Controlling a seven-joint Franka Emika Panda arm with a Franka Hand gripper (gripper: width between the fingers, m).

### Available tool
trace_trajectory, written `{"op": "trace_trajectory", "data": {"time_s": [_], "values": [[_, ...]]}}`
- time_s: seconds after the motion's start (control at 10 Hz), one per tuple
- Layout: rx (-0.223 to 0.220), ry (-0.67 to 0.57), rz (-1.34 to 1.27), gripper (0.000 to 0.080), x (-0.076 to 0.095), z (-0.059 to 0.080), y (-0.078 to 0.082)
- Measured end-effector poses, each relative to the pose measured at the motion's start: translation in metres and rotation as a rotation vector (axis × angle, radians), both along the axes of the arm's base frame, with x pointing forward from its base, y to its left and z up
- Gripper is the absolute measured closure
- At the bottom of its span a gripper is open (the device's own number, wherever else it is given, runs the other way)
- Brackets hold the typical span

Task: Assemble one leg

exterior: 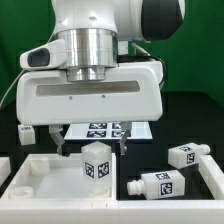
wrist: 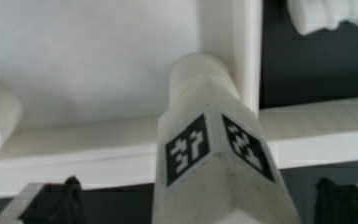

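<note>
A white leg (exterior: 97, 166) with black-and-white tags stands upright on the large white tabletop (exterior: 35, 183), near its front rim. My gripper (exterior: 92, 152) hangs right over it, open, one finger on each side of the leg's upper part. In the wrist view the leg (wrist: 211, 130) runs down the middle, its far end at the tabletop's corner (wrist: 229, 45). My dark fingertips (wrist: 59, 202) stand off from the leg on both sides, with gaps showing. Nothing is held.
Two more tagged legs lie on the dark table at the exterior view's right, one (exterior: 186, 153) farther back and one (exterior: 156, 184) nearer. The marker board (exterior: 103, 130) lies behind the gripper. A small white tagged piece (exterior: 27, 131) sits at the left.
</note>
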State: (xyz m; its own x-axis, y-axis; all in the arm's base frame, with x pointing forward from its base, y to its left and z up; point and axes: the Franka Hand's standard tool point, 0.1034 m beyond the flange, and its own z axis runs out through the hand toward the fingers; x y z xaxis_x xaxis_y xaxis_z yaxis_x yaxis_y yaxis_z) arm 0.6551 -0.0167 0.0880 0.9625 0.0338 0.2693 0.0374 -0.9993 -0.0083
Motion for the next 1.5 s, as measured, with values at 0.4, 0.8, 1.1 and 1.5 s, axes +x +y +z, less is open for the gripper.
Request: {"op": "trace_trajectory", "data": {"time_s": [0.4,0.8,1.1,1.5], "values": [[-0.116,0.032,0.363,0.0150,0.004,0.004,0.013],[-0.151,0.030,0.476,0.0277,0.004,0.004,0.011],[-0.150,0.030,0.473,0.0515,0.004,0.003,0.011],[-0.060,0.028,0.200,0.0515,0.004,0.003,0.011]]}}
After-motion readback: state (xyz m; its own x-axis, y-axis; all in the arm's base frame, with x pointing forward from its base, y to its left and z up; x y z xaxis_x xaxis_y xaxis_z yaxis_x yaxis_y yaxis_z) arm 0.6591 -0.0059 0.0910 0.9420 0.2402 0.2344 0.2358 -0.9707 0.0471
